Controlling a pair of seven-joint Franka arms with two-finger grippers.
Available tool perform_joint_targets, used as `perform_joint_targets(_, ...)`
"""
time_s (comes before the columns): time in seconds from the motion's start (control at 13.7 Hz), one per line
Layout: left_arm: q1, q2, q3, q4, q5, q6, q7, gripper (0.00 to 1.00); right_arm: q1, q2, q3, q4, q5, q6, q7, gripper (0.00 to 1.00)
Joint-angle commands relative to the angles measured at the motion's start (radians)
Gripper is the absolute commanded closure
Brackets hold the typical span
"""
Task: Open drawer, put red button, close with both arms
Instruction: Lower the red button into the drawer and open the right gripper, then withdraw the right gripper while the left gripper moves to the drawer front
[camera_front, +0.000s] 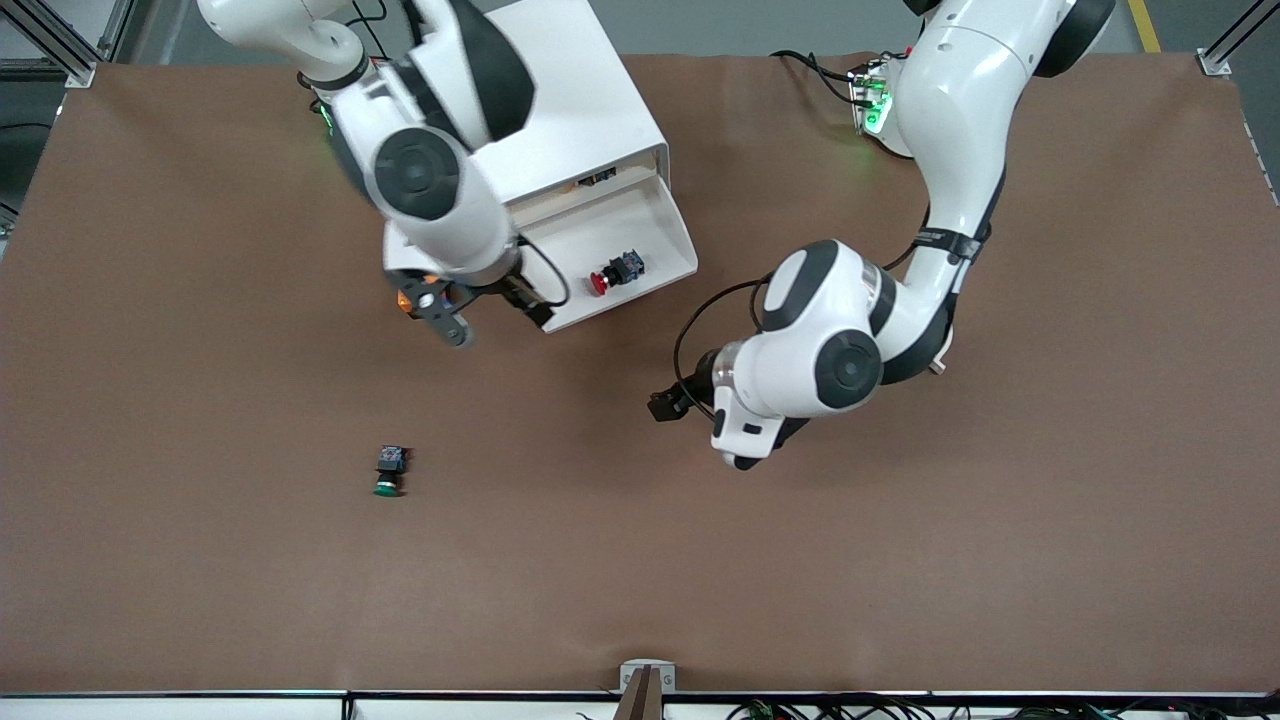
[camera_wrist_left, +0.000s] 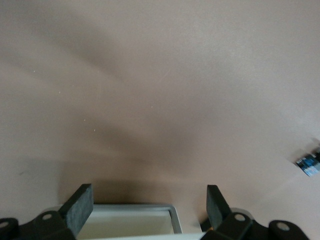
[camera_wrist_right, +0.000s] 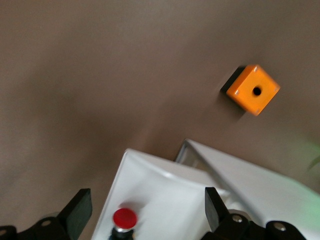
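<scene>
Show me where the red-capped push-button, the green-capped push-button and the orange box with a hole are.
red-capped push-button (camera_front: 601, 283): front view, on its red cap, inside the open drawer.
green-capped push-button (camera_front: 386, 488): front view, on its green cap.
orange box with a hole (camera_wrist_right: 252, 90): right wrist view, on its holed face.

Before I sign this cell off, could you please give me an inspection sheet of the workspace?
Surface: brown table, flat, unmarked.
Job's things: drawer open; red button lies inside it.
Clutter: green button on the table, nearer the front camera; orange box beside the cabinet.
Grippers: right gripper over the drawer, jaws open, empty; left gripper by the drawer's corner, jaws open, empty.
Cables: black loops at both wrists; more along the table's edge nearest the camera.
Surroundings: metal frame posts at the corners.
</scene>
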Motion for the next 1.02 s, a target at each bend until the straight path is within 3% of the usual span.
perform_joint_targets(0.0, -0.035, -0.033, 0.008, -0.044, 0.092, 0.046, -0.066, 0.0, -0.128, -0.049, 0.016, 0.026, -0.011, -0.094, -0.278, 0.0)
perform_joint_targets(0.29, -0.111, -0.03, 0.008, -0.064, 0.282, 0.1, -0.175, 0.0, -0.31, -0.095, 0.015, 0.028, -0.126, -0.177, -0.764, 0.0)
perform_joint_targets(0.58, -0.191, -0.03, 0.008, -0.094, 0.395, 0.1, -0.233, 0.0, -0.496, -0.124, 0.013, 0.041, -0.136, -0.226, -1.137, 0.0)
perform_joint_targets(0.95, -0.251, -0.038, 0.006, -0.152, 0.399, 0.099, -0.241, 0.0, -0.587, -0.17, 0.013, 0.046, -0.151, -0.246, -1.256, 0.0)
